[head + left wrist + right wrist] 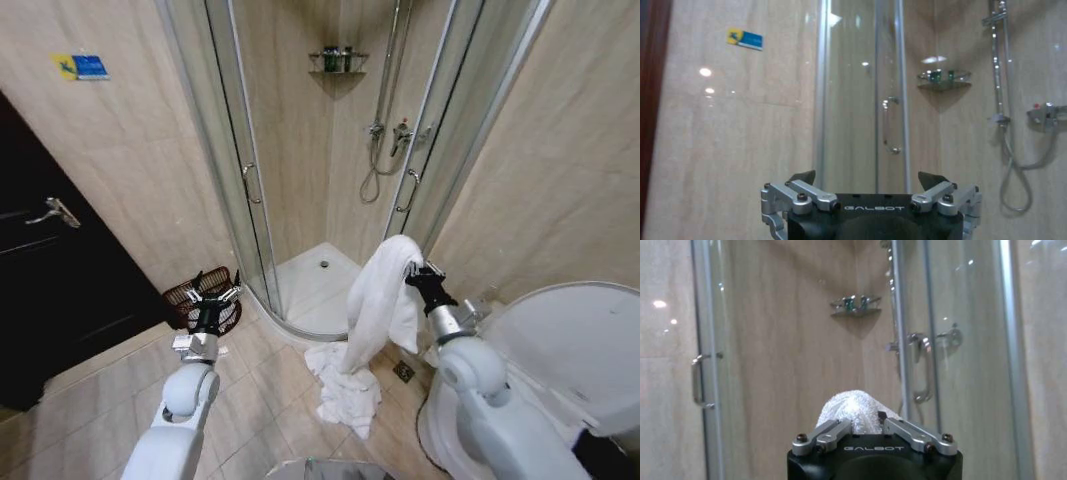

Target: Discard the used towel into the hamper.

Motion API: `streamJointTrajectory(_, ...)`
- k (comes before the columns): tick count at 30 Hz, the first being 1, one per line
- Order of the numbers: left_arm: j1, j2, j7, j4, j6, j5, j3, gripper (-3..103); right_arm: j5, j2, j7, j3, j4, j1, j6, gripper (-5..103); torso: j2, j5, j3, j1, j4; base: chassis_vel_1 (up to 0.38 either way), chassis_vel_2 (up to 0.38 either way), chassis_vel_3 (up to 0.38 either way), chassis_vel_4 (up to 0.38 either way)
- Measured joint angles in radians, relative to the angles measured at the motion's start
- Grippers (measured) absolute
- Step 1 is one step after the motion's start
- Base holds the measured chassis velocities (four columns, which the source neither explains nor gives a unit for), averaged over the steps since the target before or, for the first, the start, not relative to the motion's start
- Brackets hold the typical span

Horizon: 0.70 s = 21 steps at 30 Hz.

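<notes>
**Wicker hamper sits far left of the towel-holding arm**

Wicker-look hamper [203,297], dark reddish-brown bars, stands on the floor tiles by the dark door [50,280], against the wall just beside the shower enclosure [330,150]. Left end effector [213,299] hovers right in front of/over it in head view, fingers spread apart & holding nothing; left wrist view shows the same spread fingers [802,176] aimed at the shower glass.

Moving right: white towel [378,300] hangs as 1 long vertical drape, its top bunched in the right end effector [418,270], which is clamped on it; lower end pools on the floor near the shower sill. Right wrist view confirms it, w/ towel fabric [852,410] bulging between the closed fingers. Toilet [560,350] sits further right, next to the right arm.

Key relation, my read: hamper lies well to the left of the right end effector, across the shower front & lower down. Left arm is the nearer 1 to the hamper, but the right arm has the towel. Towel's long axis is vertical w/ a trailing tail, so the tail may drag on the floor or snag on the hamper's rim.
</notes>
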Motion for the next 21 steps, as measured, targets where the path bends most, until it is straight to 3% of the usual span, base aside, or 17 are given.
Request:
streamJointTrajectory(14,0.002,0.003,0.003,0.002,-0.003,-0.01,-0.005,100,-0.068,0.045,-0.014,-0.007,0.014,-0.057,0.017,5,0.0,0.0003,0.0,0.0,0.0,0.102,0.094,0.095,0.089)
streamJointTrajectory(21,0.004,0.003,-0.001,0.023,-0.033,-0.007,-0.005,100,-0.104,0.056,-0.023,-0.008,-0.005,-0.068,0.029,5,0.0,0.0002,0.0,0.0,0.0005,0.096,0.112,0.108,0.099)
